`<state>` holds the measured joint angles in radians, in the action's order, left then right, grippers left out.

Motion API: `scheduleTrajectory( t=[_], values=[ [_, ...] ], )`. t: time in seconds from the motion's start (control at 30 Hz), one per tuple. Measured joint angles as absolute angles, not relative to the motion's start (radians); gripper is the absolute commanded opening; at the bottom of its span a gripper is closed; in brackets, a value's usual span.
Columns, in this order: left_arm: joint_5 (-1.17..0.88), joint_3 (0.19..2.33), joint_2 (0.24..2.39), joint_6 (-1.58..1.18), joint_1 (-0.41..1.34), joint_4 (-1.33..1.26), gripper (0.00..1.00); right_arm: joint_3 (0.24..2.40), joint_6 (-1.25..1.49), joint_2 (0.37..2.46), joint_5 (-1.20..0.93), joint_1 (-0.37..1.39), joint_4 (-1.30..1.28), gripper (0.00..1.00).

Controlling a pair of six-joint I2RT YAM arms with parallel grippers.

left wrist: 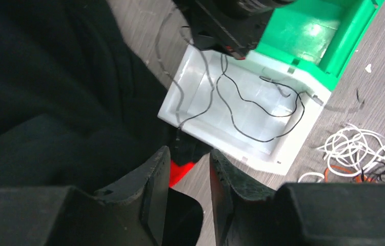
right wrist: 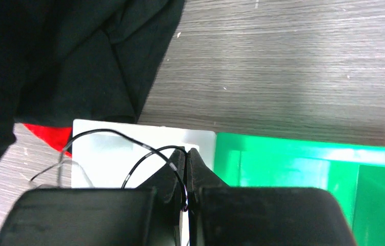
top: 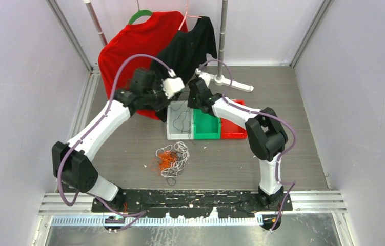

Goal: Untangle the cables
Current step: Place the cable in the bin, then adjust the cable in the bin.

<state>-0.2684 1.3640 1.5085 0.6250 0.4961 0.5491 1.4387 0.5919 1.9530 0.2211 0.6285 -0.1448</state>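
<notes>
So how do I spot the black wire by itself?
On the table stand a white bin, a green bin and a red bin. A thin black cable loops inside the white bin. The other cables are one tangled orange and white pile.

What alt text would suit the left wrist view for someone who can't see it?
The left gripper, its fingers parted and empty, hangs near a white bin in which a thin black cable lies looped. A green bin adjoins it, a black garment fills the left, and tangled white cables lie at right.
</notes>
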Motion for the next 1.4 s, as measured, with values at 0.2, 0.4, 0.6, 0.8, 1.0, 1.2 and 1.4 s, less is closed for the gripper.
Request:
scheduleTrajectory(
  t=[0.2, 0.4, 0.6, 0.8, 1.0, 1.2, 1.4],
  values=[
    [-0.371, 1.389, 1.419, 0.578, 0.380, 0.699, 0.40, 1.505, 0.490, 2.025, 0.292, 0.707, -0.200, 0.01],
    [-0.447, 1.379, 1.336, 0.543, 0.371, 0.791, 0.39, 1.559, 0.397, 2.085, 0.385, 0.777, -0.278, 0.01],
    [-0.456, 1.360, 1.274, 0.516, 0.353, 0.831, 0.38, 1.655, 0.359, 2.146, 0.434, 0.796, -0.363, 0.49],
    [-0.453, 1.340, 1.213, 0.513, 0.318, 0.859, 0.37, 1.636, 0.342, 2.083, 0.379, 0.794, -0.379, 0.79],
    [-0.454, 1.336, 1.199, 0.517, 0.251, 0.900, 0.35, 1.632, 0.338, 1.967, 0.257, 0.788, -0.391, 0.79],
    [-0.474, 1.333, 1.168, 0.535, 0.146, 0.929, 0.34, 1.670, 0.337, 1.934, 0.171, 0.788, -0.422, 0.76],
    [-0.546, 1.333, 1.155, 0.534, -0.002, 0.934, 0.33, 1.839, 0.245, 2.008, 0.143, 0.818, -0.520, 0.80]
  ],
)
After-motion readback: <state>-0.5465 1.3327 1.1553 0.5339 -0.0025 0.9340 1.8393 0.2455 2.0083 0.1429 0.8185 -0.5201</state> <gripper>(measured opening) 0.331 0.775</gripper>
